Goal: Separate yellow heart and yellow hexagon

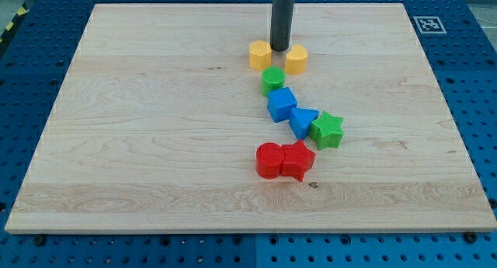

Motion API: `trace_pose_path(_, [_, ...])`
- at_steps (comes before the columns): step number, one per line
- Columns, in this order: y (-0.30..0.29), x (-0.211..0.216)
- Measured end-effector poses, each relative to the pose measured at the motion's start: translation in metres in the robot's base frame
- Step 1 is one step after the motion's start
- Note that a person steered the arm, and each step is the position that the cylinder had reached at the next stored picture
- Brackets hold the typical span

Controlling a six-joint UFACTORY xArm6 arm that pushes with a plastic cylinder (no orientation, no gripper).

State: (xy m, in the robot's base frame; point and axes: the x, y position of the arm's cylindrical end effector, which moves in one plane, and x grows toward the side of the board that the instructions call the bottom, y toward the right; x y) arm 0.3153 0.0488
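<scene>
The yellow hexagon (260, 55) and the yellow heart (296, 59) sit near the view's top centre of the wooden board, a small gap between them. My tip (279, 49) stands in that gap, just above its middle, with the hexagon to its left and the heart to its right. The rod rises straight up out of the view's top.
Below the yellow pair runs a chain: a green cylinder (272, 81), a blue cube (282, 105), a blue triangle (302, 122) and a green star (327, 130). A red cylinder (269, 160) and a red star-like block (297, 160) touch lower down. The board's right edge (450, 120) meets blue pegboard.
</scene>
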Motion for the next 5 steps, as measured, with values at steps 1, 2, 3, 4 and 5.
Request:
trace_pose_path(1, [0.000, 0.019])
trace_pose_path(2, [0.000, 0.038])
trace_pose_path(3, [0.003, 0.050])
trace_pose_path(4, [0.003, 0.039])
trace_pose_path(5, [0.003, 0.001])
